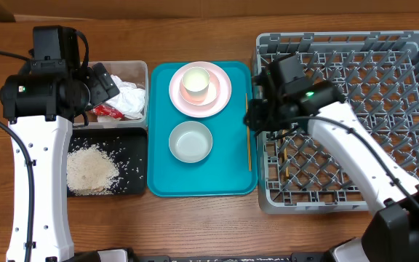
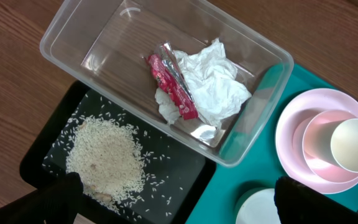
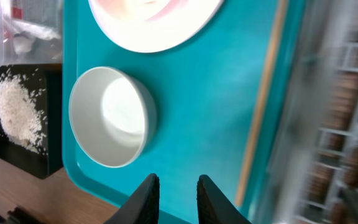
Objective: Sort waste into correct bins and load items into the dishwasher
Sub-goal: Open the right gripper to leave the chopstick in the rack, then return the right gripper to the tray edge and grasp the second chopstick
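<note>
Left gripper (image 2: 176, 202) hangs wide open and empty over the corner where the clear tub (image 2: 73, 37) and black tray (image 2: 42, 158) meet, just left of the teal tray (image 1: 158, 185); only its dark fingertips (image 2: 58, 199) show, cut off by the frame's bottom edge. In the tub lie the tissue (image 2: 213, 84) and red wrapper (image 2: 173, 87); the overhead arm hides the tub's left part. The rice (image 1: 89, 169) sits heaped in the black tray. On the teal tray: pink plate (image 1: 224, 91) with the cup (image 1: 195, 81) at the far end, bowl (image 1: 190, 141) mid-tray, chopstick (image 1: 249, 138) along its right edge. Right gripper (image 3: 178, 196) hovers above the tray's near right, jaws a narrow slit, nothing between. The dish rack (image 1: 384, 109), right of the tray, is only a blur in the right wrist view.
</note>
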Robot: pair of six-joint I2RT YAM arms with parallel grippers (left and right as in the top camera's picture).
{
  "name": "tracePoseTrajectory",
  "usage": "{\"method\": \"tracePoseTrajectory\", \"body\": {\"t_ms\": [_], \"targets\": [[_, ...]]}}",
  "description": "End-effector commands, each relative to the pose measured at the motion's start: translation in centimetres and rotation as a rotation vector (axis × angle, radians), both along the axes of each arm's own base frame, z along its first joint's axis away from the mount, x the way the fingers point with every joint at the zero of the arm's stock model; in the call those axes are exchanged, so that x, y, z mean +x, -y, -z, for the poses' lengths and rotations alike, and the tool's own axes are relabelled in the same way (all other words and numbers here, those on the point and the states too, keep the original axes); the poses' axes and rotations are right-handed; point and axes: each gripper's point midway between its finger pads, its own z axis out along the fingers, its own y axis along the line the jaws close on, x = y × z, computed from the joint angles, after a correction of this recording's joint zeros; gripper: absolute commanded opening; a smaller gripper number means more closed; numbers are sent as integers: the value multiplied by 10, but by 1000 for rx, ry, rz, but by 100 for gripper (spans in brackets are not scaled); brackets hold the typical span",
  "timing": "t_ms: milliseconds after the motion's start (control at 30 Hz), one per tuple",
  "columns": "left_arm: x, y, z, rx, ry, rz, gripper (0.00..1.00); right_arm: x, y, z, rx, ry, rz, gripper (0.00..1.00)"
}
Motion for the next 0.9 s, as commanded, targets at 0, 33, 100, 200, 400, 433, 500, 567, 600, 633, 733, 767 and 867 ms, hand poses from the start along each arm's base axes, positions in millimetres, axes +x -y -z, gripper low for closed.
{"method": "tracePoseTrajectory", "body": {"t_ms": [0, 33, 100, 200, 400, 433, 500, 567, 600, 633, 733, 767, 867], "targets": [[1, -1, -1, -2, 3, -4, 100, 2, -13, -7, -71, 61, 92, 23], [1, -1, -1, -2, 3, -4, 100, 3, -14, -6, -101, 80, 115, 24], [1, -1, -1, -2, 3, -4, 100, 3, -14, -6, -166, 123, 166, 25], [1, -1, -1, -2, 3, -4, 100, 1, -17, -6, -242, 184, 222, 28], [1, -1, -1, -2, 3, -4, 100, -6, -20, 2, -324, 249, 256, 35], [1, -1, -1, -2, 3, -4, 100, -6, -19, 6, -335, 246, 260, 34], [1, -1, -1, -2, 3, -4, 100, -7, -20, 14, -345, 228, 271, 35], [1, -1, -1, -2, 3, -4, 100, -6, -21, 24, -351, 205, 298, 35], [1, -1, -1, -2, 3, -4, 100, -6, -21, 28, -356, 196, 304, 35], [1, -1, -1, -2, 3, -4, 100, -5, -22, 33, -362, 190, 305, 35], [1, -1, -1, -2, 3, -4, 100, -5, -22, 48, -390, 169, 298, 34], [1, -1, -1, -2, 3, -4, 100, -4, -22, 54, -405, 162, 296, 35], [1, -1, -1, -2, 3, -4, 100, -4, -19, 67, -443, 149, 294, 35]]}}
